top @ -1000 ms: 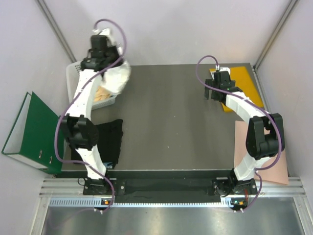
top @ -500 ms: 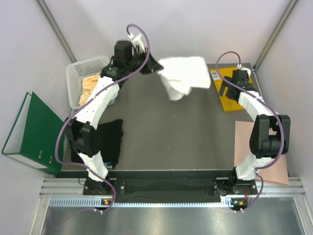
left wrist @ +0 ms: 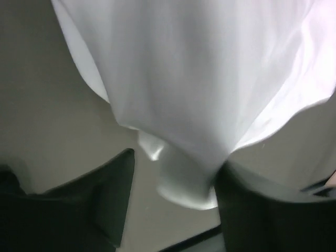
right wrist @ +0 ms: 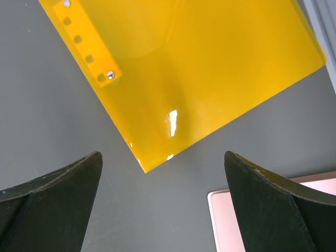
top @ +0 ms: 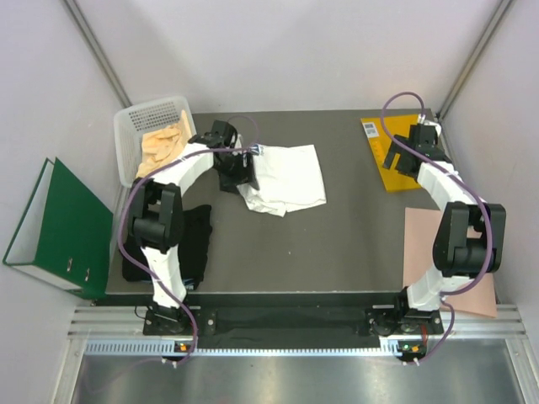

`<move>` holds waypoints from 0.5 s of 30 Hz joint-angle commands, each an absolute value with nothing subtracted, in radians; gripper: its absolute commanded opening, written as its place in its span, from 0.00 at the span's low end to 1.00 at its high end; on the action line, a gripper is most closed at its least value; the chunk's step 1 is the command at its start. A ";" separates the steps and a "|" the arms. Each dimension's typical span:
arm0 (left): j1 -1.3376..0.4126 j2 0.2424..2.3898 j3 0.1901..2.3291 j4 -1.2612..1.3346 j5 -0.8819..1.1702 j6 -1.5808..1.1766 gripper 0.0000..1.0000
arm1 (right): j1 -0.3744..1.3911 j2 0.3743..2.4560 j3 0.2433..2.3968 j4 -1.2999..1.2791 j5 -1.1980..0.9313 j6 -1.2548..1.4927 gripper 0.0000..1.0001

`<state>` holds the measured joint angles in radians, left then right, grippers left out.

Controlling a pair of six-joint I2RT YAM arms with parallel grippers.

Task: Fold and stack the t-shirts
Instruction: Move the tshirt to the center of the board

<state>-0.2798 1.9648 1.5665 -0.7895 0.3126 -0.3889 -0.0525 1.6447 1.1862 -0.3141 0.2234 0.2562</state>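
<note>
Left jaws spread astride white t-shirt [left wrist: 199, 79], wrist-view only; right jaws spread, empty, over envelope [right wrist: 210, 68].

Rumpled white t-shirt [top: 286, 177] far-centre on the table [top: 337, 236]; black t-shirt [top: 195, 244] spread at near-left edge.

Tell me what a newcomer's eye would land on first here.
The white t-shirt lies rumpled on the far middle of the dark table, with the left claw at its left edge. A bright orange-yellow envelope glows at the far right under the open right claw, and a black t-shirt sits near left.
</note>
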 commanded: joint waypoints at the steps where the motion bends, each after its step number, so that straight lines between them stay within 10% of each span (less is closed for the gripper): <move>1: -0.233 1.930 1.669 -0.718 0.204 -0.385 0.01 | -0.049 1.591 1.177 -0.281 0.204 0.268 1.00; 15: -0.126 2.126 1.844 -0.788 0.291 -0.316 0.00 | -0.046 1.566 1.137 -0.284 0.207 0.249 1.00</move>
